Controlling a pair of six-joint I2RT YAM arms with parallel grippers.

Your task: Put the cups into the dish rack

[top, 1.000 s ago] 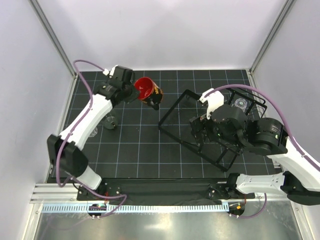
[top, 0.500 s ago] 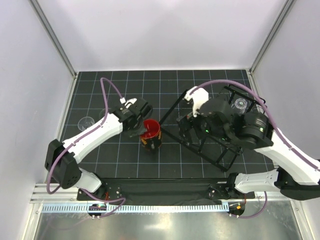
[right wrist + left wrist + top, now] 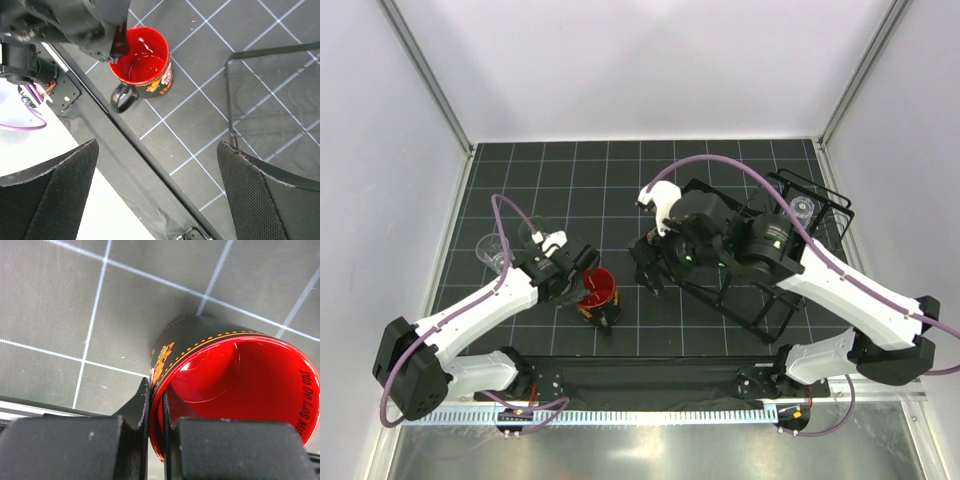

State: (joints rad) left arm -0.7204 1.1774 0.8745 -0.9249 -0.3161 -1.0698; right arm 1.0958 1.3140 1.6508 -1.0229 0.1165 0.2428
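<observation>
Left fingers [image 3: 135, 412] pinch the mug [image 3: 597, 292] rim near the dish rack [image 3: 228, 100], while right fingers [image 3: 260, 200] spread wide.

Glossy red inside the mug [image 3: 142, 62], dish rack [image 3: 229, 100] of thin black metal wire, tumbler [image 3: 492, 248] — clear plastic, mat [image 3: 620, 170] matt

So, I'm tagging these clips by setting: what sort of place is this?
Likely a robot test cell, not a kitchen: plain white walls, a black gridded mat, two bolted arms.
</observation>
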